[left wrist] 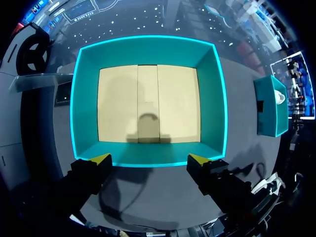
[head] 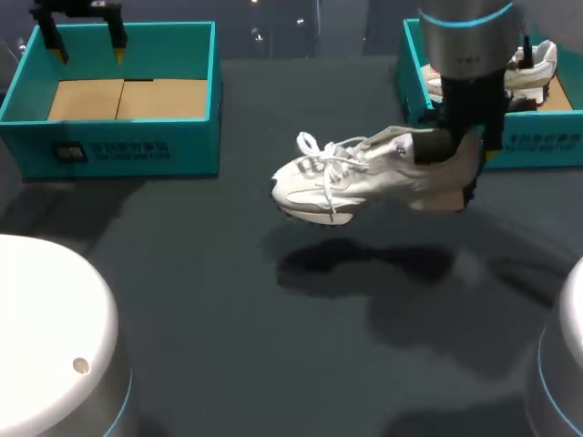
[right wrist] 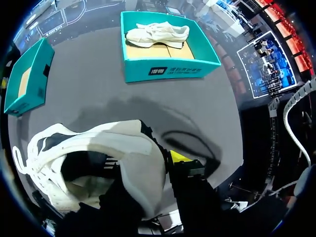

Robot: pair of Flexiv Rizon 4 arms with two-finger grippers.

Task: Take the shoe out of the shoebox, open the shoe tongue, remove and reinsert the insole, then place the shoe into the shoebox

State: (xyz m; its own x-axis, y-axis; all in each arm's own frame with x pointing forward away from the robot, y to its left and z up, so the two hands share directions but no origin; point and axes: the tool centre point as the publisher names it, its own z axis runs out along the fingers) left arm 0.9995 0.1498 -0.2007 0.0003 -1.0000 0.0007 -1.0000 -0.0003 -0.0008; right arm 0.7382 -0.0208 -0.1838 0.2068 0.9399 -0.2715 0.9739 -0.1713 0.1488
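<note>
Shoe (head: pixel 346 177) held aloft, heel inside right gripper (head: pixel 453 150).

Head high, facing down; left wrist over left shoebox (left wrist: pixel 148 49), shared everywhere; right wrist close on shoe (right wrist: pixel 123 143).

The white lace-up trainer (head: pixel 364 173) hangs in the air, roughly level and sole down. Its heel collar is pinched between the right gripper's (right wrist: pixel 148 170) jaws, with the toe and loose laces pointing away from them. An open teal cardboard shoebox (left wrist: pixel 148 49) with a bare tan floor lies straight ahead of the left gripper's (left wrist: pixel 150 159) spread jaws. A second teal shoebox (right wrist: pixel 138 71), holding another white trainer (right wrist: pixel 158 33), stands well ahead of the right jaws.
</note>
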